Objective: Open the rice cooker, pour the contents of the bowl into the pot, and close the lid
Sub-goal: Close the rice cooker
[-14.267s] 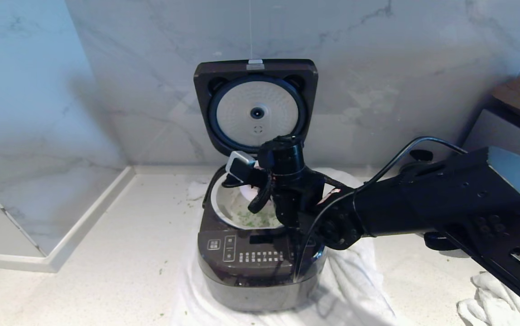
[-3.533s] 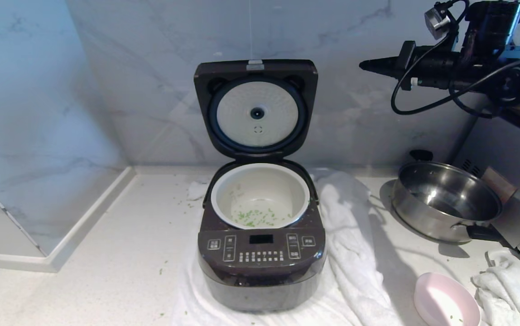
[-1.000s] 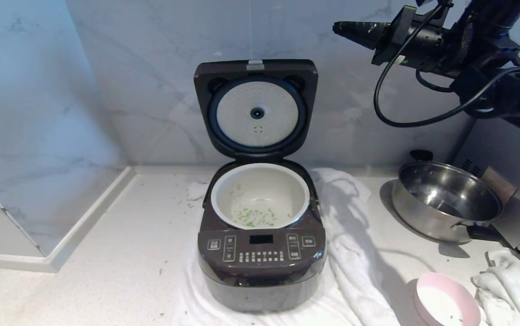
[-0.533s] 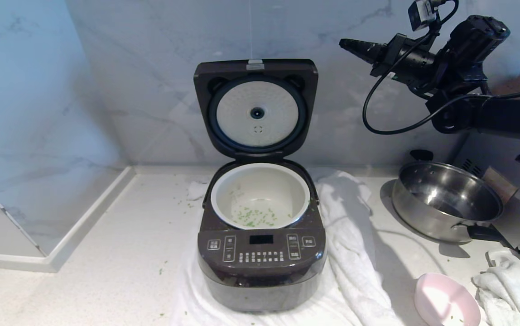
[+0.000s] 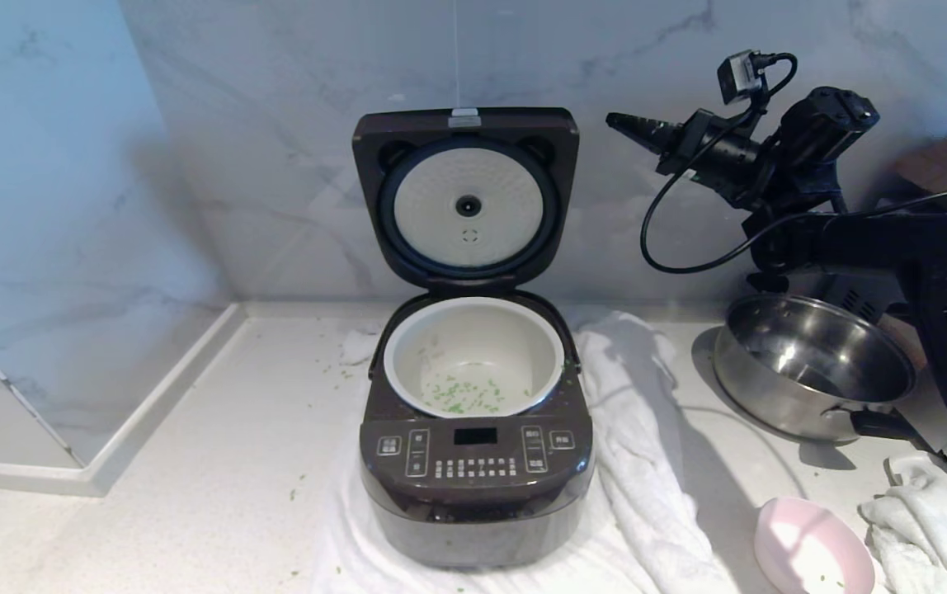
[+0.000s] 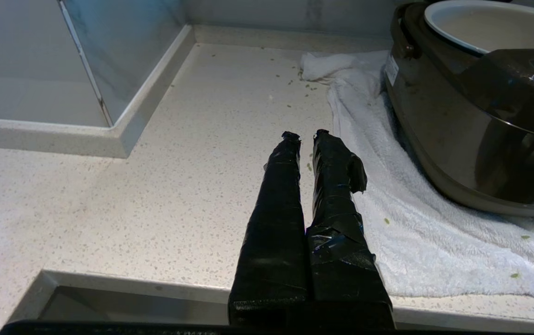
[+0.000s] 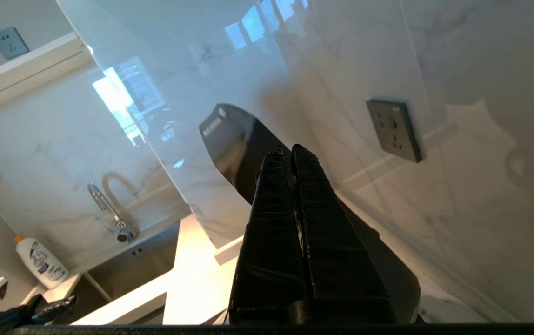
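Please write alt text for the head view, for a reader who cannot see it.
A dark-brown rice cooker on a white towel has its hinged lid upright; green bits lie in its cream pot. The right claw, shut, is raised right of the lid.

White marble wall rises behind a pale speckled bench. A glossy panel closes the left corner. Farther off: a sink faucet and wall sockets.

Pale speckled counter, white towel, steel pan, pink bowl, crumpled cloth, green bits
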### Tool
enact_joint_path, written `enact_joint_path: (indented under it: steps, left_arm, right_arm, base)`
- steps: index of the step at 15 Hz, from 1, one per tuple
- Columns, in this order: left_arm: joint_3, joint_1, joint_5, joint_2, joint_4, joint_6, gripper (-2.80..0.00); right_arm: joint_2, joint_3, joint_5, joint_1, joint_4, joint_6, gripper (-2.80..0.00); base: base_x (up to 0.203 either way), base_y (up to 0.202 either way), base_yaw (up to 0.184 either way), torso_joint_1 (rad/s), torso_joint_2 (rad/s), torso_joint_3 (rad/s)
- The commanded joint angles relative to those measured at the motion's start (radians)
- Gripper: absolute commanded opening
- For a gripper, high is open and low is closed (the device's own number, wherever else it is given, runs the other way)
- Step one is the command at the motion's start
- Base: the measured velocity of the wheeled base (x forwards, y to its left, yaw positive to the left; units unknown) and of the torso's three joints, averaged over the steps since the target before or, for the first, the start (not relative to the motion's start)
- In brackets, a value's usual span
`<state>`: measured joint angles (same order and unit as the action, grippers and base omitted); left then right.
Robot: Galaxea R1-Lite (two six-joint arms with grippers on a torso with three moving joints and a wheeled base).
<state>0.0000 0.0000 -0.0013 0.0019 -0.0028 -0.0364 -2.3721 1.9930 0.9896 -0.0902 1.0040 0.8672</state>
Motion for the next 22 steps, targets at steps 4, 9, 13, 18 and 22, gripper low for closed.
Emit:
enact_joint_path:
  steps: [4, 9, 13, 18, 22]
  left_arm:
    - [0.002, 0.0, 0.0, 0.001, 0.0, 0.0, -2.8]
    - [0.002, 0.0, 0.0, 0.001, 0.0, 0.0, -2.8]
    - [0.002, 0.0, 0.0, 0.001, 0.0, 0.0, -2.8]
    - [0.002, 0.002, 0.0, 0.001, 0.0, 0.003, -2.8]
    - [-0.066, 0.002, 0.003, 0.003, -0.023, -0.017, -2.8]
  right_arm:
    - [-0.051, 0.001, 0.008, -0.013, 0.031, 0.007, -2.8]
    - [-0.053, 0.001, 0.017, -0.033, 0.033, 0.007, -2.8]
    - [-0.064, 0.0, 0.022, -0.06, 0.031, 0.01, -2.8]
    - [-0.024, -0.035, 0.03, -0.065, 0.058, 0.047, -2.8]
    - [0.049, -0.094, 0.028, -0.027, 0.085, 0.094, -2.8]
  base:
    - [0.0, 0.0, 0.0, 0.0, 0.0, 0.0]
    - [0.0, 0.0, 0.0, 0.0, 0.0, 0.0]
    - [0.0, 0.0, 0.0, 0.0, 0.0, 0.0]
    - [0.0, 0.0, 0.0, 0.0, 0.0, 0.0]
    - [0.0, 0.0, 0.0, 0.0, 0.0, 0.0]
